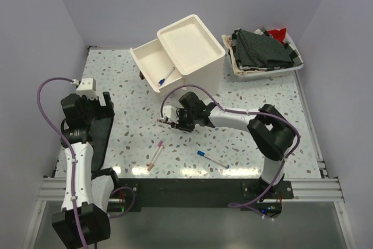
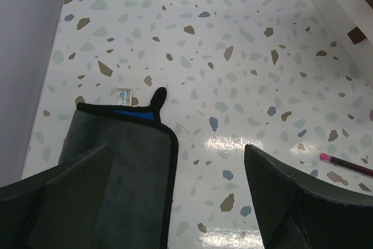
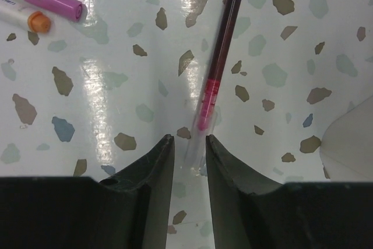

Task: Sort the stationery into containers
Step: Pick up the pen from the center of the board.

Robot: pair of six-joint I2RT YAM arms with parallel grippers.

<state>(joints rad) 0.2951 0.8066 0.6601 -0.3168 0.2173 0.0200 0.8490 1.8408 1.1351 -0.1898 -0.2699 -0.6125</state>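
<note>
Maroon ink fills the clear, pink-tipped pen (image 3: 218,68).

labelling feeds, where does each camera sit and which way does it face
top external: overhead from the near edge, looking down at table and cabinet; left arm and right arm show.
left wrist: on left arm, facing the table; open left pincer shows.
right wrist: on right arm, facing down at a maroon pen; right pincer straddles it.
shared: top and right wrist both show that pincer.
</note>
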